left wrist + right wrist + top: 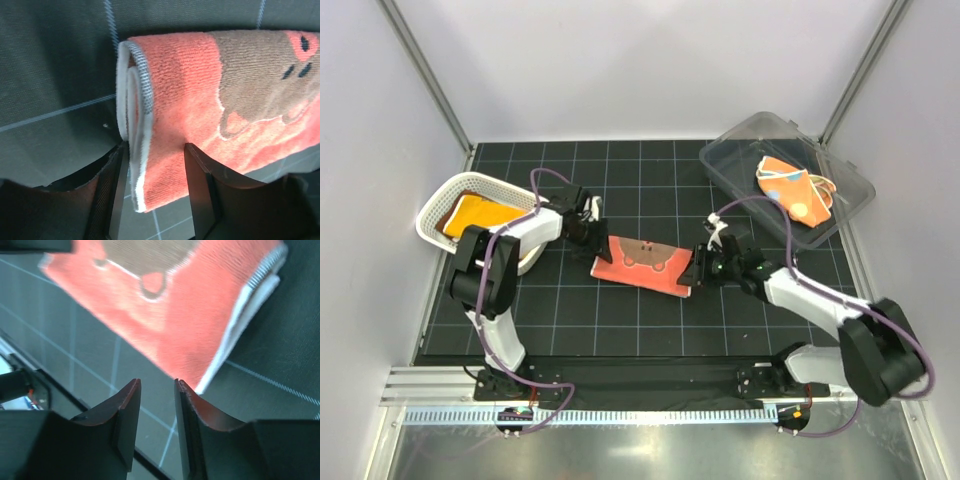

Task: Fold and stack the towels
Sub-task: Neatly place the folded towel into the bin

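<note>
A red-orange towel (642, 262) with a brown animal picture and white edge lies folded flat on the black grid mat. My left gripper (592, 240) is at its left end. In the left wrist view the towel (200, 75) has its near corner between the spread fingers of the gripper (154, 150), which is open. My right gripper (702, 268) is at the towel's right end. In the right wrist view the gripper (157, 385) is slightly open and empty, just short of the towel's corner (190, 310). An orange-yellow towel (480, 215) lies in the basket. A spotted orange towel (792, 188) lies in the bin.
The white mesh basket (440, 205) stands at the left, close to the left arm. The clear plastic bin (740, 150) stands at the back right. White walls enclose the mat on three sides. A metal rail runs along the near edge.
</note>
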{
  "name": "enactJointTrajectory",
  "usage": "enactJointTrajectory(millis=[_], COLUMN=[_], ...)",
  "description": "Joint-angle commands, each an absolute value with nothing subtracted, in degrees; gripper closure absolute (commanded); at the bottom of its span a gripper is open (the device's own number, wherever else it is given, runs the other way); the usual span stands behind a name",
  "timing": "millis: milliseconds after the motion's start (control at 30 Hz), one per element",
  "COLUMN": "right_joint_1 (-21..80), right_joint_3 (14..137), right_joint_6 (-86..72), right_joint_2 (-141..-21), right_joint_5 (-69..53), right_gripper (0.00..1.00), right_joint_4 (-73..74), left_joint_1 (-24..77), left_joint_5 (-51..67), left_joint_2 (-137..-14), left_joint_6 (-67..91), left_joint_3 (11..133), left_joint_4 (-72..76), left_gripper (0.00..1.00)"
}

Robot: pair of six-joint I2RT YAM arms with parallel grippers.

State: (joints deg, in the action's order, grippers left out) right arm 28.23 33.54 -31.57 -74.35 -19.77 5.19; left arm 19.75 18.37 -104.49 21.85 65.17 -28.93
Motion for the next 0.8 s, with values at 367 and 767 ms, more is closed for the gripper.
enactJointTrajectory(millis=[367, 767], right_joint_1=[28.21, 28.21], right_joint_3=[42.36, 43.42], right_joint_6=[-27.34, -27.77], right_joint_2=[-56.96, -56.16], right_joint_5=[-18.02, -15.02], right_gripper=[0.41, 0.0], right_joint_4=[18.45, 19.07], left_joint_1=[19.86, 19.86], left_joint_5=[15.92, -10.33], left_joint_2=[-105.91, -85.28], left_joint_6=[19.17, 13.01], left_joint_3=[68.64, 71.46], left_joint_4=[-36.1, -57.91], left_gripper=[1.0, 1.0])
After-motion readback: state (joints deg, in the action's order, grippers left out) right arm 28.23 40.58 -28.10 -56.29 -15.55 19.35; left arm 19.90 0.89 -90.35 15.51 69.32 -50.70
